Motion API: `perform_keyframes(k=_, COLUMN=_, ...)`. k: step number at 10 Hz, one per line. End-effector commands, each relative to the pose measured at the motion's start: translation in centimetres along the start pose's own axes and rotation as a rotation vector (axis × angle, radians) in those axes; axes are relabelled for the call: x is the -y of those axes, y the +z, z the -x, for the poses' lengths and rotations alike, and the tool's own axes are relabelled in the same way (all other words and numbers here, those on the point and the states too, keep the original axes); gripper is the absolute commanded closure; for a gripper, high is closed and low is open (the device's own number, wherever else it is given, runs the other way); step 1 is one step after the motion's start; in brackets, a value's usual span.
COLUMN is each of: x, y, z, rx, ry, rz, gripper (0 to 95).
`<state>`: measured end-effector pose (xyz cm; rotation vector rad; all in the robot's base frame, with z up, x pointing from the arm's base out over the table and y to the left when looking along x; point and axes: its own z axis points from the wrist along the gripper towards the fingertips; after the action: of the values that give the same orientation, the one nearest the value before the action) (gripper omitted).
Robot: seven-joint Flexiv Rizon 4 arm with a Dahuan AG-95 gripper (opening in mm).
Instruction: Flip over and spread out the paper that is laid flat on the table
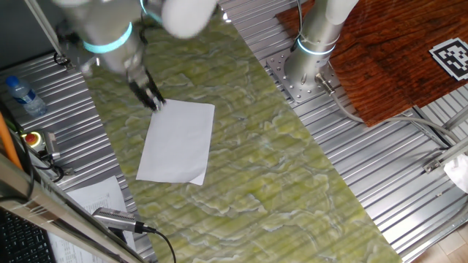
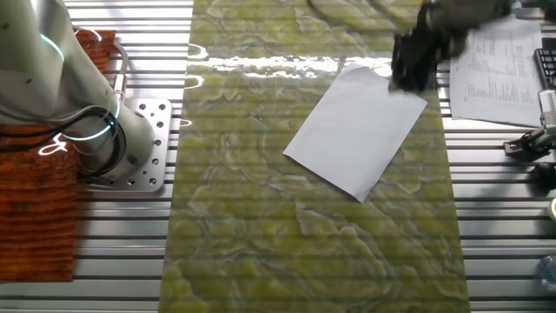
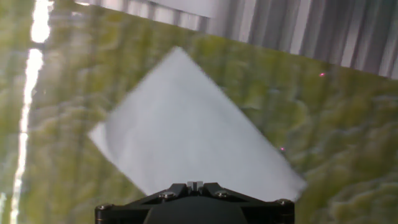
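Note:
The paper (image 1: 178, 140) lies flat on the green-yellow mat of the table (image 1: 278, 168), with its near right corner slightly folded. It also shows in the other fixed view (image 2: 356, 130) and fills the middle of the hand view (image 3: 186, 130). My gripper (image 1: 153, 102) hovers at the sheet's far left corner, blurred by motion; in the other fixed view the gripper (image 2: 408, 78) sits over that same corner. In the hand view the fingertips (image 3: 194, 185) stand close together with nothing between them. The sheet looks undisturbed.
A printed sheet (image 2: 495, 61) lies on the ribbed metal panel beside the mat. A second arm's base (image 1: 311, 51) stands on the opposite panel by the reddish-brown wood board (image 1: 395, 51). A water bottle (image 1: 22, 95) and cabled devices sit at the left edge.

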<state>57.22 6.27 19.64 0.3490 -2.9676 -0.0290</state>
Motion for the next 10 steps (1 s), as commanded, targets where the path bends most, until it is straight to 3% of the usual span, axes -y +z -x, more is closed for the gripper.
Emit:
perform_keyframes(k=1, x=-1.6, y=1.9, z=0.3, rx=0.013, ry=0.157, rz=0.009, gripper=95.0)
perform_keyframes(k=3, x=1.6, y=2.3, z=0.3, rx=0.017, ry=0.121, rz=0.010, gripper=95.0)
perform_keyframes(k=5, x=4.1, y=1.1, z=-0.7, rx=0.000, ry=0.093, rz=0.010, gripper=95.0)
perform_keyframes(k=7, x=4.1, y=1.1, z=-0.7, rx=0.006, ry=0.038, rz=0.006, gripper=95.0)
perform_keyframes(k=8, x=4.1, y=1.1, z=-0.7, rx=0.016, ry=0.051, rz=0.040, gripper=95.0)
perform_keyframes(k=10, x=4.1, y=1.1, z=-0.7, rx=0.012, ry=0.187, rz=0.038, gripper=95.0)
